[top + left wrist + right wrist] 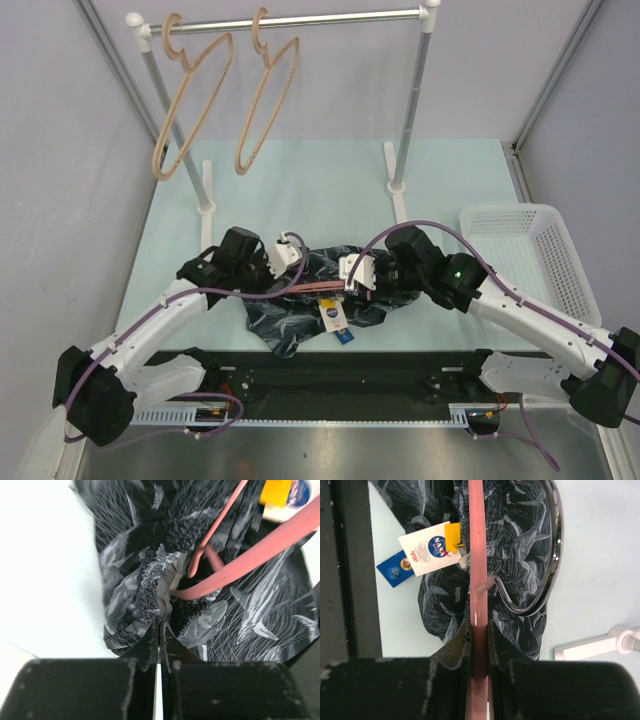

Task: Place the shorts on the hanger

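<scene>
The dark navy printed shorts [300,308] lie bunched on the table between my two arms, their yellow-blue tag [334,320] at the front. The pink-red hanger [316,287] lies across them. My left gripper [287,256] is shut on the gathered waistband of the shorts [150,580], with the hanger [260,547] just beyond it. My right gripper [356,273] is shut on the hanger's pink bar [478,555]; in the right wrist view the jaws [479,628] clamp it, the silver hook [553,555] curves to the right, and the tag [427,555] sits to the left.
A clothes rail [300,20] stands at the back with two tan wooden hangers [190,95] [268,95] on it. Its white feet [206,190] [396,190] rest on the table. A white plastic basket [535,255] sits at the right.
</scene>
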Tool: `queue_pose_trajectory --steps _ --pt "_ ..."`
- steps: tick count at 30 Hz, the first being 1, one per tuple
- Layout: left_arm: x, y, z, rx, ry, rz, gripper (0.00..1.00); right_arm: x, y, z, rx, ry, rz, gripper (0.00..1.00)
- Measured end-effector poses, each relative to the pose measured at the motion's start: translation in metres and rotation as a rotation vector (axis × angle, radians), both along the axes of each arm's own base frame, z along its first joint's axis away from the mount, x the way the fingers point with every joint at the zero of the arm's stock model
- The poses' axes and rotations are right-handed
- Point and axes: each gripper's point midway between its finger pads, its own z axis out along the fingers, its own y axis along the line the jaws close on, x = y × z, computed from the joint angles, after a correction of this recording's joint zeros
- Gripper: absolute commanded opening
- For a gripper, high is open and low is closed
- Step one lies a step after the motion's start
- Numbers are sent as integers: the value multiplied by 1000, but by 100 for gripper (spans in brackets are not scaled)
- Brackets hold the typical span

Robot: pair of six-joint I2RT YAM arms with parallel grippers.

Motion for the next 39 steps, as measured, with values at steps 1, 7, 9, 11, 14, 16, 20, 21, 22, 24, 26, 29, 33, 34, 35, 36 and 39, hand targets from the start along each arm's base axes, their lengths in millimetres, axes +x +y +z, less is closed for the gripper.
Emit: queue_pose_trajectory --steps 1,7,9,11,14,16,20,21,22,24,26,29,33,34,35,36,39 --pt "1 -2 6 -9 -8 -1 0 1 1 0 8 -4 -4 0" --pt "3 -8 35 -53 -50 -14 0 9 13 5 45 -30 -11 0" --pt "2 -9 39 -59 -48 -20 0 11 17 5 55 -35 -9 0" --pt "1 -11 44 -65 -47 -24 0 12 21 4 62 -40 -4 0" --pt "2 -17 57 -89 -57 -36 0 13 28 2 80 -43 7 0" --pt "3 -21 65 -105 -66 -40 0 13 34 1 92 -39 16 0" --pt "2 -26 72 -120 -70 -51 0 17 45 -1 120 -38 22 0" --pt "0 -27 73 -122 -65 -55 0 18 48 0 130 -39 26 0" --pt "0 -27 73 -123 -62 -56 0 18 50 0 138 -38 28 0" --pt "-2 -28 71 -123 -50 -56 5 18 53 1 151 -34 35 0" --pt "-4 -27 70 -122 -41 -57 24 16 54 0 158 -19 39 0" --pt "-4 -24 74 -145 -37 -41 60 12 56 0 174 8 52 0" --pt "1 -4 97 -228 -105 -7 73 13 60 6 216 24 59 0" --pt "2 4 105 -241 -143 -3 73 13 61 8 224 24 61 0" --pt "1 11 111 -243 -179 -5 73 14 62 9 232 24 63 0" --pt "0 16 115 -238 -205 -14 73 14 62 10 237 28 64 0" --pt "-9 23 113 -204 -258 -95 75 15 62 11 248 34 65 0"
